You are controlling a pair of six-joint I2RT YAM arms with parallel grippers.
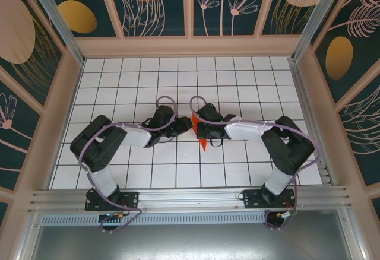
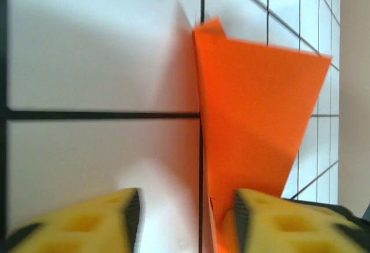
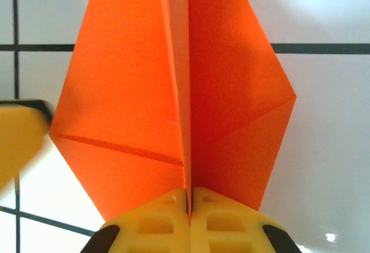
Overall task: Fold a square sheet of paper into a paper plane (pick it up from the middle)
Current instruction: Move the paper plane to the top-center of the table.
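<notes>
The bright orange-red paper plane [image 3: 133,91] — thin paper creased into a pointed dart — sits over the middle of the white gridded tabletop [image 1: 119,76], between the two arms. The right gripper [image 3: 189,198] has its yellow fingers [image 3: 156,224] pressed together on the paper's centre fold, with flaps spreading to either side. The left gripper [image 2: 185,212] stands parted — the paper's narrow end lies in the gap, close against one finger.
</notes>
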